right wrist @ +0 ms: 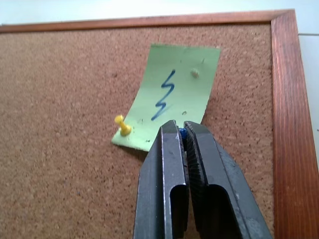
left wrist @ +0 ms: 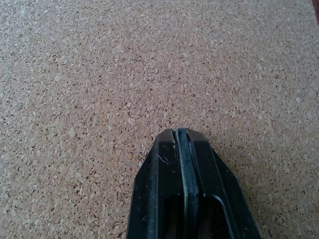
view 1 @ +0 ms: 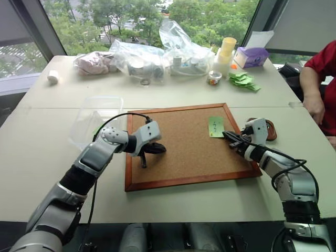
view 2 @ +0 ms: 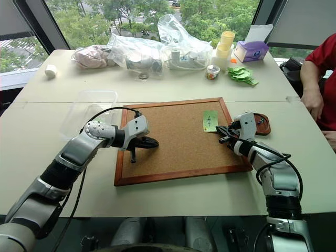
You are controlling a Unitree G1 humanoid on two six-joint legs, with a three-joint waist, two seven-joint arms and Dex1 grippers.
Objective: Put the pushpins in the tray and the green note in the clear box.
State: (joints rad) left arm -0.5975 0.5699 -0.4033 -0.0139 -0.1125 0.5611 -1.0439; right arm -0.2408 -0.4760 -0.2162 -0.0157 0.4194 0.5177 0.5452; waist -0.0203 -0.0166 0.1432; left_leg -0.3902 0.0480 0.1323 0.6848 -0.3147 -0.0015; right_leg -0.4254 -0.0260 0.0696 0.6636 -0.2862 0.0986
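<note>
Step in hand is judged to be pin removal, first half of the task; the right gripper [right wrist: 182, 130] is seen clenched at the near edge of the green note [right wrist: 174, 94], with a small blue pushpin [right wrist: 182, 132] pinched between the fingertips, apparently at the note's near right corner; whether that pin is already free of the cork cannot be told. The note is held on the corkboard [view 1: 184, 152] near its far right corner, just inside the frame; a yellow pushpin [right wrist: 121, 125] is seen at the note's near left corner, and a pale pin head [right wrist: 195, 73] near its far right corner. The tray [view 2: 264, 124] is sat on the table [view 1: 47, 152] just beyond the board's right edge, partly hidden behind the right gripper; no pins can be made out in it. The clear box [view 1: 94, 119] is placed on the table just off the board's far left corner; appears empty. The left gripper [left wrist: 179, 137] is shut on nothing, tips resting low over bare cork near the board's left edge. Next move is judged to call for a straight pull away from the cork, then a short carry right to the tray and release; the note should not be dragged along or torn; remaining pins to be pulled before the note is lifted and taken across to the box.
</note>
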